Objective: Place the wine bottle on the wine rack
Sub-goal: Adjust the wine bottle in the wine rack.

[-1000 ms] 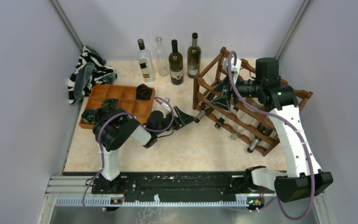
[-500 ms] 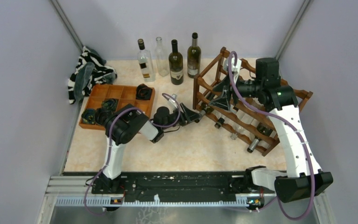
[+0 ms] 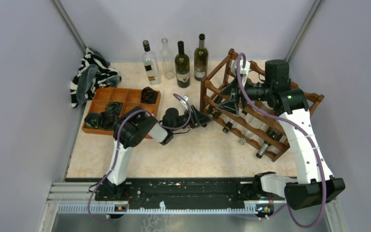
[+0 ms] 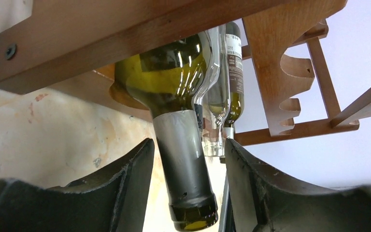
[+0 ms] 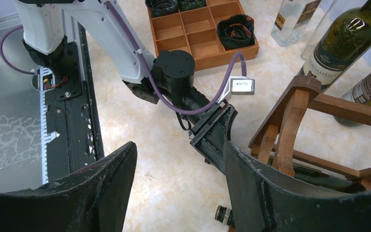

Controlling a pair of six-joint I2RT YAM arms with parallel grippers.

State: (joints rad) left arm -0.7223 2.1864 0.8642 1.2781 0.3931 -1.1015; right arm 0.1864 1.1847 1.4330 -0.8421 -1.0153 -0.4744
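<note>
ok so what's changed in the last second: the left gripper has slid away from the compartment tray and across to the near end of the wine rack. its fingers have narrowed on the way. right now they straddle the neck of the green wine bottle without actually pinching it. there's a sliver of gap at one finger and a wider one at the other, so spread, not gripping yet.

the bottle itself is already lying in the rack's low tier. its body is tucked under the wooden rail straight ahead of the hand, and the neck pokes out between the fingers. my read is the placing is mostly done, and this is a grab to seat or nudge it deeper.

room is tight. the rail sits just above the fingertips, the table is just under them, and a clear bottle lies right beside the neck on the wider-gap side. the only open space is straight back behind the hand.

the right gripper hangs spread and empty just above the left hand, by the rack's end post. lifting up looks risky to me.
</note>
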